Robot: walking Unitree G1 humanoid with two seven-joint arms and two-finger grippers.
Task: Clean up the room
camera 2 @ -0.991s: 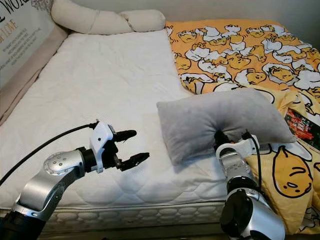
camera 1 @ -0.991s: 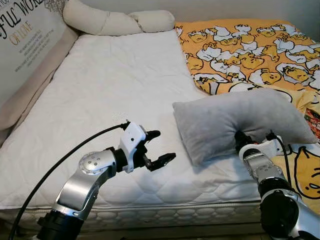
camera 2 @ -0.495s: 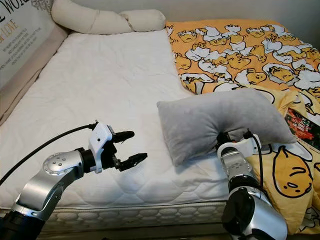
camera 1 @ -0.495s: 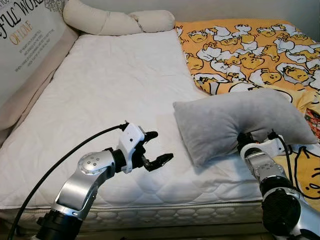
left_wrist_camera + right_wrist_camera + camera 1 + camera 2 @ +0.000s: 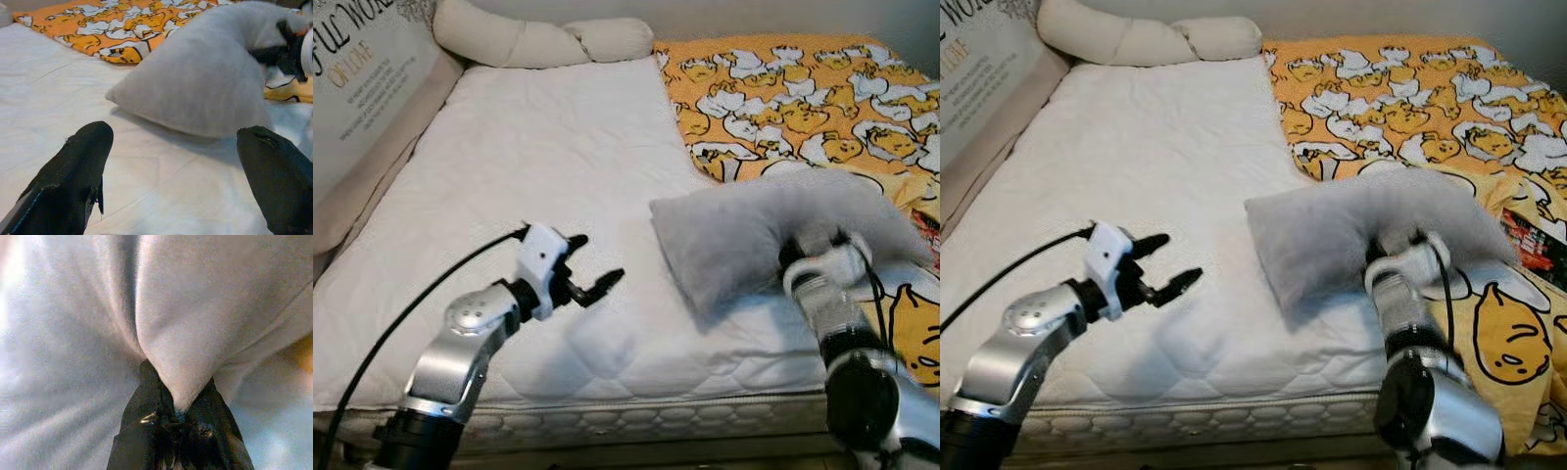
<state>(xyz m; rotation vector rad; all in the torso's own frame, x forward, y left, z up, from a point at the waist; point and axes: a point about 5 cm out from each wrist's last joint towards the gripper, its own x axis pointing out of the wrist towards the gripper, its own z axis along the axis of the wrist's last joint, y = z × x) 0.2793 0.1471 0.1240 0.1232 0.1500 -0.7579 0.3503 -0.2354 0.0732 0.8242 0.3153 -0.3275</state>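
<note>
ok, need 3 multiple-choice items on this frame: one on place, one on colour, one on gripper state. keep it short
1. Where does the grey pillow lie?
A. On the floor
B. On the white mattress, its far end over the edge of the orange blanket
C. Against the long cream pillow at the head of the bed

2. What colour is the patterned blanket?
A. Orange-yellow with white and black figures
B. Blue stripes
C. Plain green

3. What state is the right gripper in?
A. Open above the mattress
B. Shut on nothing
C. Shut on a fold of the grey pillow

Answers: 1 B, the head views show it across the mattress and the blanket's edge. 2 A, the print is plain in both head views. 3 C, the right wrist view shows the black fingers pinching grey fabric, while the left gripper hangs open over the mattress.
</note>
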